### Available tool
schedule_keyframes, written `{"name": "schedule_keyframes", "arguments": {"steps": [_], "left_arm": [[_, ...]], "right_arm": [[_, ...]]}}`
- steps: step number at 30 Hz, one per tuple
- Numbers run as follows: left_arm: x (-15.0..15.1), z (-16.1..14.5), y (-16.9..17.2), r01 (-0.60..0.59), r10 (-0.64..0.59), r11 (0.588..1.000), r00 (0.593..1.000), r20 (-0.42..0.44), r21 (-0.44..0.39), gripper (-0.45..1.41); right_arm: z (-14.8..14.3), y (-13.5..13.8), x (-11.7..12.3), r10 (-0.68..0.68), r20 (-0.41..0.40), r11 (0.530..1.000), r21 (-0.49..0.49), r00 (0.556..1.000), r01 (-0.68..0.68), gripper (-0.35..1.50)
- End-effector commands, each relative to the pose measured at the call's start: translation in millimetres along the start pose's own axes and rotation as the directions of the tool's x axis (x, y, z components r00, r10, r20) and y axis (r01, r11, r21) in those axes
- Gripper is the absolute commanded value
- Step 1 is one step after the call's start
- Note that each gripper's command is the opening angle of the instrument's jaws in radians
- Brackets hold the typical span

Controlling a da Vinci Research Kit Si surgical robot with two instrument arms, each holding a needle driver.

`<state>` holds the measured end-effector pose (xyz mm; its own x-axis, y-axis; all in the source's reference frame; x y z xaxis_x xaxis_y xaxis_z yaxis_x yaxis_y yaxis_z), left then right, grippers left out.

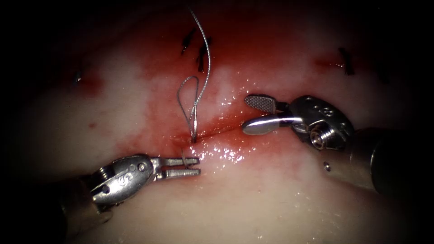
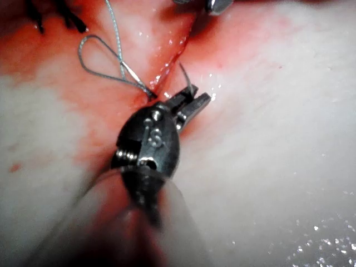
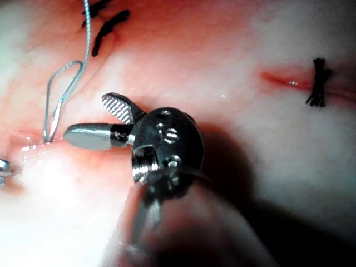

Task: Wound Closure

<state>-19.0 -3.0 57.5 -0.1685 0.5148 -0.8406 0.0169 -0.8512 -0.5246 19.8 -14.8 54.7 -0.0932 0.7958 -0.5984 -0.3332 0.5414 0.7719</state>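
the left tool (image 1: 192, 166) lies just below the cut (image 1: 217, 131), its 2 jaws a narrow gap apart, with a short thin strand standing across them; whether it is the needle's tip or a thread end i cannot tell. the right tool (image 1: 257, 114) sits at the cut's right end, jaws spread wide and holding nothing. the thread (image 1: 205, 68) runs down the tissue (image 1: 280, 199) from above, makes a loop (image 1: 187, 101) and enters the cut. red fluid (image 1: 158, 77) stains the surface, and dark stitches (image 1: 201, 54) sit above.
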Motion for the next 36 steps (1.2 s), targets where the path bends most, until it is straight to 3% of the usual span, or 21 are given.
{"name": "schedule_keyframes", "arguments": {"steps": [1, 6, 15, 18, 26, 31, 36], "left_arm": [[-0.2, 0.6, 0.1, 0.040, -0.040, 0.999, 0.999, -0.013, -0.017, -0.45], [1.1, 0.7, 1.6, 0.159, -0.162, 0.986, 0.986, -0.049, -0.060, -0.45], [4.5, 0.1, 4.8, 0.302, -0.329, 0.937, 0.932, -0.154, -0.175, -0.45], [5.6, -0.3, 6.0, 0.314, -0.348, 0.927, 0.924, -0.157, -0.204, -0.45], [7.6, -1.2, 9.6, 0.322, -0.362, 0.919, 0.918, -0.162, -0.229, -0.45], [9.9, -1.8, 10.7, 0.162, -0.191, 0.975, 0.960, -0.204, -0.150, -0.45], [11.7, -2.4, 11.5, 0.010, -0.021, 0.999, 0.979, -0.204, -0.053, -0.45]], "right_arm": [[1.2, 0.2, -0.8, -0.061, -0.004, 0.998, -0.003, 0.998, 0.061, 1.08], [1.7, 0.2, -0.7, -0.221, 0.019, 0.975, -0.016, 0.975, 0.221, 1.13], [1.8, -0.1, -0.8, -0.357, 0.068, 0.934, 0.035, 0.931, 0.356, 1.13], [1.8, -0.5, -1.0, -0.390, 0.064, 0.921, 0.038, 0.919, 0.388, 1.26], [3.8, -3.6, -2.1, -0.523, 0.088, 0.847, 0.167, 0.848, 0.505, 1.33], [5.9, -6.1, -3.0, -0.581, 0.065, 0.799, 0.237, 0.812, 0.553, 1.33], [7.6, -7.3, -3.3, -0.621, 0.071, 0.768, 0.256, 0.781, 0.587, 1.25]]}}
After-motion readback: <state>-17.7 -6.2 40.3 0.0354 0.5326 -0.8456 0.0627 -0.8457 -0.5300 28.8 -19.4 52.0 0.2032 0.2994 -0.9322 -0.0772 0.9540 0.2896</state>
